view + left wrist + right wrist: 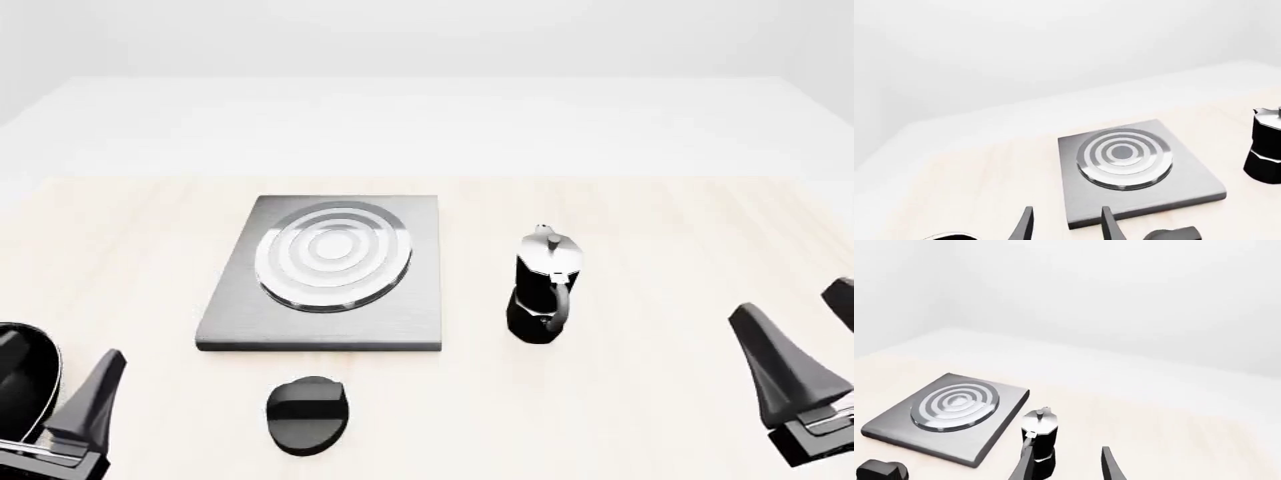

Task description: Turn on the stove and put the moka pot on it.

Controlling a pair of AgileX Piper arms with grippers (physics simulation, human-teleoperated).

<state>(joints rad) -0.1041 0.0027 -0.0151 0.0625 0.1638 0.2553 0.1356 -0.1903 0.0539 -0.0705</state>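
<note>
moka pot (543, 288) upright right of stove (328, 270) | well apart from both grippers | left gripper (1066, 225), right gripper (1066, 464) released

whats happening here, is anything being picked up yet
Nothing is being handled yet. Two robot arms wait at the near edge of a light wooden table, the left claw and the right claw both open and empty. The stove lies flat ahead with nothing on its burner rings. Its black knob sits apart, just in front of it. The moka pot stands upright on the table to the stove's right, untouched.
</note>
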